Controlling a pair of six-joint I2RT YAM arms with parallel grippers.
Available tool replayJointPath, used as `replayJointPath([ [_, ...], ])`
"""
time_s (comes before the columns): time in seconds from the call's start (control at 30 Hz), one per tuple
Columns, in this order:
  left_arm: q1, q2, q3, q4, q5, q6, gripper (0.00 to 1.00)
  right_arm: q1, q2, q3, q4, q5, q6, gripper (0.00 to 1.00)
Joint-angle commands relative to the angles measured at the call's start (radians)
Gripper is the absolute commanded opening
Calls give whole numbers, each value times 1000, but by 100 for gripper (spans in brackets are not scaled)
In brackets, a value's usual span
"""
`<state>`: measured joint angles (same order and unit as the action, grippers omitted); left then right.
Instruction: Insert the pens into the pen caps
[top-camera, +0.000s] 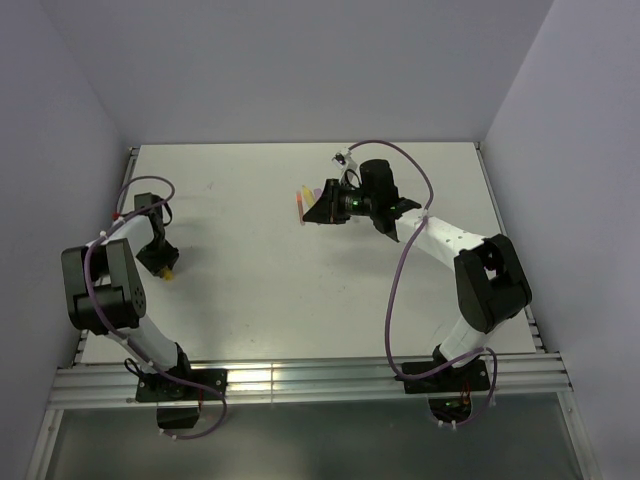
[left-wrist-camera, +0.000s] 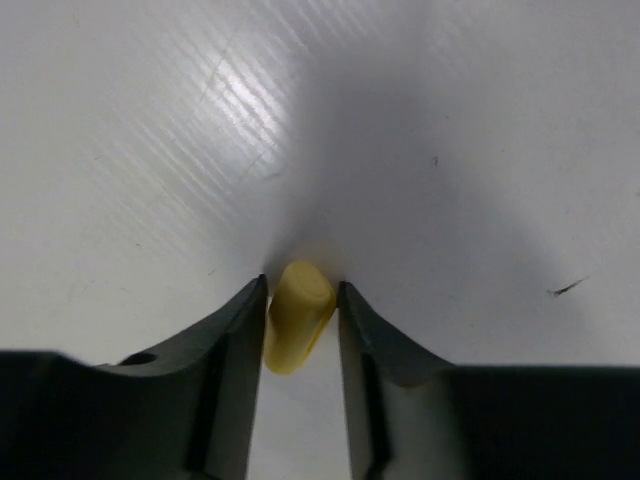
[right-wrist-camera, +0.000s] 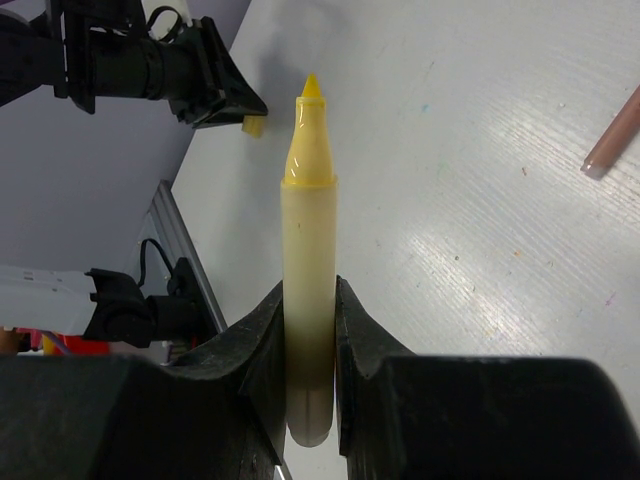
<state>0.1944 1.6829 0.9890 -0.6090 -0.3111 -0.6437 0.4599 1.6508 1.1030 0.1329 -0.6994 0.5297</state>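
left hand (left-wrist-camera: 302, 284) pinches the yellow cap (left-wrist-camera: 298, 318) at lower centre; right hand (right-wrist-camera: 309, 288), clamping the yellow pen (right-wrist-camera: 308, 200), should line its tip up squarely first.

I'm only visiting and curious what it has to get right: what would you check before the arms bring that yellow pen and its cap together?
1. The yellow pen is clamped in the right fingers: ok.
2. The pen tip is bare and sticks out past the fingers: ok.
3. The yellow cap sits between the left fingers: ok, one finger on each side.
4. The cap is firmly pinched: cannot tell.
5. The cap is lifted off the table: not ok, it lies on it.
6. The cap's open end faces the pen: cannot tell.
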Motion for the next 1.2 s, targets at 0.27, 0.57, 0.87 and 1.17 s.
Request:
replayJointPath([
  [0.27, -44, 6, -46, 52, 236, -71, 0, -9, -20, 12, -3, -18, -30, 0],
  [0.57, -82, -129, 56, 74, 466, -117, 0, 20, -6, 49, -65, -3, -101, 0],
  [0.87, -122, -271, 47, 334, 766, -221, 0, 117, 3, 86, -52, -57, -134, 0],
  [1.17, -154, -388, 86, 853, 1047, -470, 0, 163, -88, 72, 178, -210, 39, 0],
])
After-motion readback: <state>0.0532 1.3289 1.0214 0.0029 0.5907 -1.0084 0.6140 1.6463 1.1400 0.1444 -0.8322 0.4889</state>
